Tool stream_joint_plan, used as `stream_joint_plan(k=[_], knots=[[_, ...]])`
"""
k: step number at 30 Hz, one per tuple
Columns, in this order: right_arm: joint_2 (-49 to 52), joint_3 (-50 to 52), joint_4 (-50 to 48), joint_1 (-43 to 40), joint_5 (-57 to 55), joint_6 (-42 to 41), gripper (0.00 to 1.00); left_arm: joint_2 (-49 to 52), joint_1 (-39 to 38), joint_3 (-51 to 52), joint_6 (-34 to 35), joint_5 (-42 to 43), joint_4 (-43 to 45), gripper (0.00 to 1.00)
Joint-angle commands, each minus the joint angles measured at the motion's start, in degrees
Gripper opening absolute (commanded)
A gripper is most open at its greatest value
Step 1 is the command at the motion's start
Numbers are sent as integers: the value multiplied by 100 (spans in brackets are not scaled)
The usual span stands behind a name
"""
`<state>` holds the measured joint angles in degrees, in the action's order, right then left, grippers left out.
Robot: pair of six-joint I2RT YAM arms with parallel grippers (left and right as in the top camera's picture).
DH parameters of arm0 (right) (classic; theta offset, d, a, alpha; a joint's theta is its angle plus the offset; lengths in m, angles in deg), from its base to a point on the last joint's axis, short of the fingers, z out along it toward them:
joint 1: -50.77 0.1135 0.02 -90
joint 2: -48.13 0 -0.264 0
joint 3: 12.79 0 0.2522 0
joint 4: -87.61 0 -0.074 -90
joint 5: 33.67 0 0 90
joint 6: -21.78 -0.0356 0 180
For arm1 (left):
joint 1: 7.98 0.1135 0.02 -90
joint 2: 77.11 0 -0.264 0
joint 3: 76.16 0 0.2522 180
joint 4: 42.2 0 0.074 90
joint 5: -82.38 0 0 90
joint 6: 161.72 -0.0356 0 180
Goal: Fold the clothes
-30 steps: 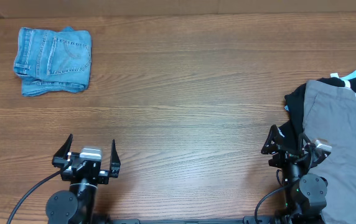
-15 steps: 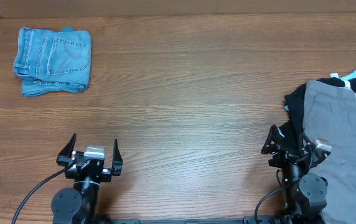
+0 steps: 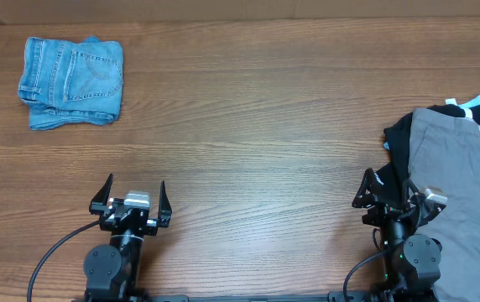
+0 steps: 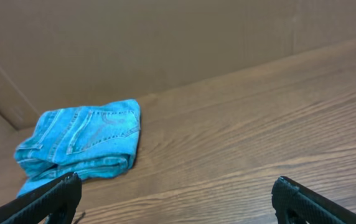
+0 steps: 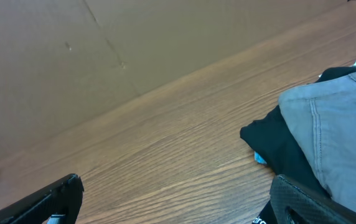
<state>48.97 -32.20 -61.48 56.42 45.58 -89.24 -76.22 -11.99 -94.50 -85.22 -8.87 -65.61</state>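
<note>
— Denim jeans [image 3: 72, 82] are lying folded at the far left of the table [image 3: 265, 126]. How are they likely handling?
— Probably weighty, limp, not slippery. I'm thinking of pinching the thick folded edge.
— Grippers?
— Both are gaping apart, the left gripper [image 3: 131, 200] and right gripper [image 3: 388, 197], holding nothing.

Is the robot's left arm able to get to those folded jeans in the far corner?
Probably yes. The left gripper sits open and empty, only bare table lies between it and the jeans, and nothing rests on them. Whether the arm stretches that far is unclear.
</note>
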Motion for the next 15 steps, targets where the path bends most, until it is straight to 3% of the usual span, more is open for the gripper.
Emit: stream_joint_plan(k=[1, 15], knots=[[-68, 35, -33, -15, -13, -42, 100, -70, 24, 361, 153, 90, 398, 100], [-68, 35, -33, -15, -13, -44, 100, -70, 26, 422, 151, 85, 520, 100]])
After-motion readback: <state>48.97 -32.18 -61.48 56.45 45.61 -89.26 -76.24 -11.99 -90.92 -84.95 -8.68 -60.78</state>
